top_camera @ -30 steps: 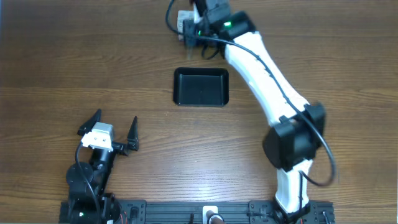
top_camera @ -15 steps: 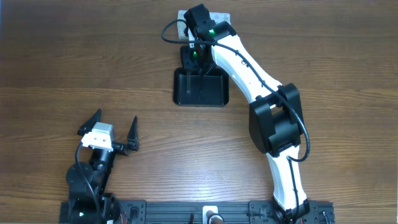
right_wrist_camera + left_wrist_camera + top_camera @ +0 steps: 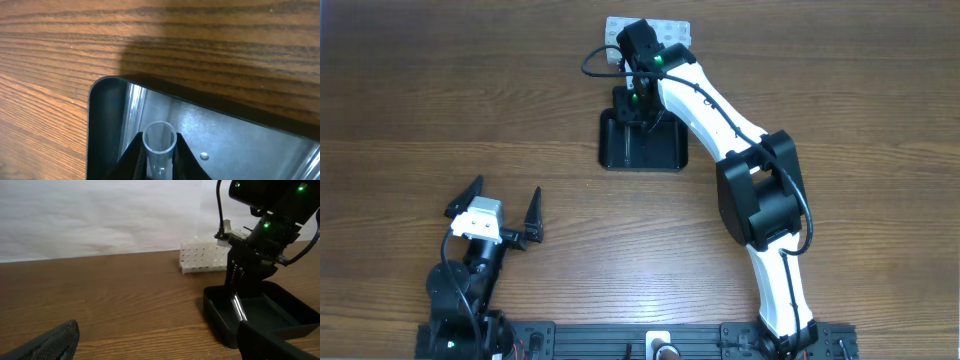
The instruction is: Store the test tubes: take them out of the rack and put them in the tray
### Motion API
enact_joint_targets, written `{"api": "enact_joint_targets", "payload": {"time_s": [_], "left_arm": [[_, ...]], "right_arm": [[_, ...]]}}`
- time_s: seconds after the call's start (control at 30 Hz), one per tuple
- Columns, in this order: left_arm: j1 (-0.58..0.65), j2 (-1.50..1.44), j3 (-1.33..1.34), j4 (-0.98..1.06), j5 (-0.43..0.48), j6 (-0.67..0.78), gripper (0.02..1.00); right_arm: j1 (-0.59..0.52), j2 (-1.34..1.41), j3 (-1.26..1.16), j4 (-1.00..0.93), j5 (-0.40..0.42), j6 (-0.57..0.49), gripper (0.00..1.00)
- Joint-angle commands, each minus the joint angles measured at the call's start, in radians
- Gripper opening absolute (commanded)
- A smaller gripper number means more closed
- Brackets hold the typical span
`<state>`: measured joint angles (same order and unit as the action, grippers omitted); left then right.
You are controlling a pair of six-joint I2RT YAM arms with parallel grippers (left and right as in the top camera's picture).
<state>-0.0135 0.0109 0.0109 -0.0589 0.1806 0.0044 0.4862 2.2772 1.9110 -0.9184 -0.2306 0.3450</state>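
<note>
Right arm: is standing extended up the brown wooden table [image 3: 420, 100], elbow bent. The right gripper [image 3: 638, 100] is pointing down into the shallow black rectangular plastic tray [image 3: 665, 150] and is gripping a clear cylindrical test tube [image 3: 160, 140] between its fingers, over the tray's far end. The white perforated block rack [image 3: 675, 28] is sitting just beyond the tray.

Left arm: is sitting folded by its base. The left gripper [image 3: 503, 192] is gaping wide, holding nothing, well apart from the tray.

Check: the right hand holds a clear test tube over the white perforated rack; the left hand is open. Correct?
No: the right hand holds the clear test tube over the black rectangular tray, as the right wrist view shows. The left hand is open.
</note>
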Motion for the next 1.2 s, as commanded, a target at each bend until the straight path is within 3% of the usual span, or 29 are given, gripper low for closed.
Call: {"api": "enact_joint_targets", "payload": {"time_s": [0.03,0.17,0.27,0.5,0.57,0.73,0.83,0.97,1.2], "left_arm": [[0.005,-0.004,-0.005,-0.001,0.010,0.011,0.998],[0.005,-0.004,-0.005,-0.002,0.010,0.011,1.000],[0.005,-0.004,-0.005,-0.002,0.010,0.011,1.000],[0.005,-0.004,-0.005,-0.002,0.010,0.011,1.000],[0.005,-0.004,-0.005,-0.001,0.010,0.011,1.000],[0.005,-0.004,-0.005,-0.001,0.010,0.011,0.998],[0.005,-0.004,-0.005,-0.002,0.009,0.011,1.000],[0.005,-0.004,-0.005,-0.002,0.010,0.011,1.000],[0.005,-0.004,-0.005,-0.002,0.010,0.011,1.000]], "right_arm": [[0.009,0.016,-0.009,0.024,-0.004,0.010,0.207],[0.009,0.016,-0.009,0.046,-0.004,0.010,0.325],[0.009,0.010,-0.008,0.057,-0.004,0.008,0.329],[-0.008,-0.119,-0.008,0.074,0.005,-0.088,0.470],[-0.018,-0.177,-0.008,0.090,0.050,-0.116,0.507],[-0.056,-0.274,-0.008,0.220,0.291,-0.153,0.610],[-0.084,-0.273,-0.008,0.345,0.377,-0.200,0.654],[-0.123,-0.222,-0.009,0.483,0.412,-0.280,0.693],[-0.181,-0.074,-0.009,0.610,0.415,-0.287,0.746]]}}
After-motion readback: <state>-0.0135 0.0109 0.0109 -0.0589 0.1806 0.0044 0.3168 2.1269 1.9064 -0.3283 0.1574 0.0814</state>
